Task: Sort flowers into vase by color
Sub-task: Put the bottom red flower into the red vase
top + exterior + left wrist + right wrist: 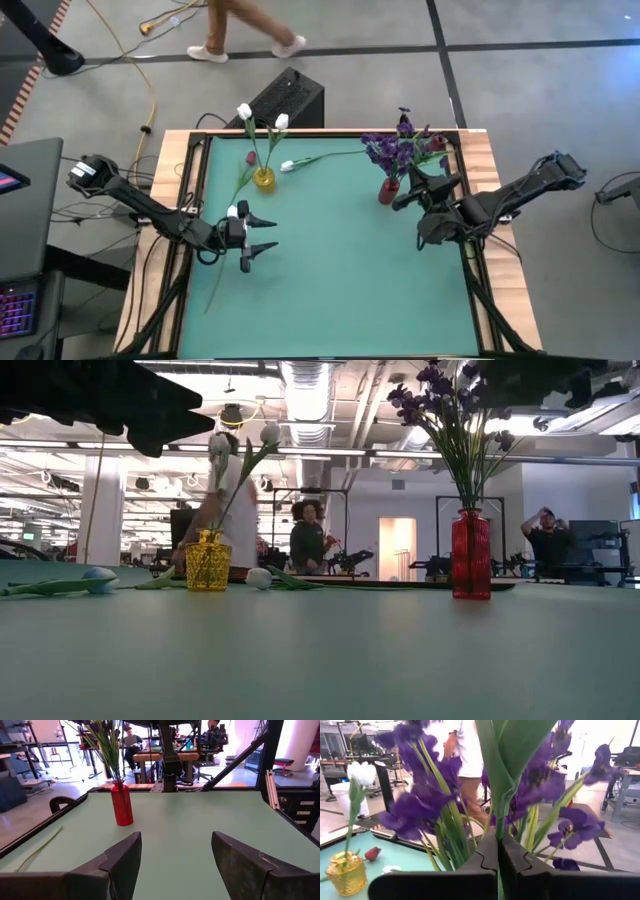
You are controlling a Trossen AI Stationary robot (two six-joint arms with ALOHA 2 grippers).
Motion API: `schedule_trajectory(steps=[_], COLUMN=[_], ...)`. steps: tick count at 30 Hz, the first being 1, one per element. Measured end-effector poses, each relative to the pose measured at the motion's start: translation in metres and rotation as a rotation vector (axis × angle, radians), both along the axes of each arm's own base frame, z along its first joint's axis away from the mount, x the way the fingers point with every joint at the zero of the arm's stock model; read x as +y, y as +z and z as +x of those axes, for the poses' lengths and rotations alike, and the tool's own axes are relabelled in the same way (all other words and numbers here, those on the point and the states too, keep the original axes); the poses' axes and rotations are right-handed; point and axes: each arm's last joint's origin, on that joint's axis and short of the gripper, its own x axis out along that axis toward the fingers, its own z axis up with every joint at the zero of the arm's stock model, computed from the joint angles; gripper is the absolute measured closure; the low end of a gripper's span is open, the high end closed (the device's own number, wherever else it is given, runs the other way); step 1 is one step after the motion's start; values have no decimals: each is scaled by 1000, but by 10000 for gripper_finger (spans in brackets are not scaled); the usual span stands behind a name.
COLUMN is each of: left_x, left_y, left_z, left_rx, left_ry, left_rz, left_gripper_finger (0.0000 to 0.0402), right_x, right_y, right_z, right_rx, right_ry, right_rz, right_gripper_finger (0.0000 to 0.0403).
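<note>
A red vase [388, 191] at the far right holds a bushy purple spray [396, 150]. My right gripper [405, 198] stands right beside it, shut on a green flower stem [499, 827] with a broad leaf [512, 750]. That stem's bloom is out of the wrist view. A yellow vase [263, 180] at the far left holds two white tulips [244, 112]. Beside it, a dark red tulip [250, 157] and a white tulip [288, 166] lie flat on the mat. My left gripper [262, 238] hovers open and empty near the table's left side. My right gripper pinches the green stem [499, 832] between its two fingers, just under the broad leaf. The fingers come level from the table's right side and lie across the stem. The stem stands upright among the purple blooms. Its lower end is hidden behind the fingers.
The lying white tulip's long stem [330, 156] runs across the far part of the mat toward the red vase. The dark red tulip's stem [222, 270] reaches toward the near left edge, under my left arm. A raised black frame [480, 160] rims the mat. People move beyond the far edge.
</note>
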Motion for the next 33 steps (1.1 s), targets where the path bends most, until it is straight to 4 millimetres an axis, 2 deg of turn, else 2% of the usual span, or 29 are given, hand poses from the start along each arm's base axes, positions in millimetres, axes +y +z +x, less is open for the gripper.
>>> schedule_trajectory(steps=[10, 19, 33], left_x=[0, 0, 0], left_y=[0, 0, 0], left_z=[0, 0, 0], left_rx=[0, 0, 0], left_ry=[0, 0, 0], left_rz=[2, 0, 1], left_gripper_finger=[171, 171, 171], right_x=[-2, -10, -13], right_y=[-3, -21, -15], right_z=[-1, -2, 3], right_rx=[-32, -86, -90], right_ry=[-6, -51, -69], right_rz=[14, 27, 37], right_gripper_finger=[380, 380, 379])
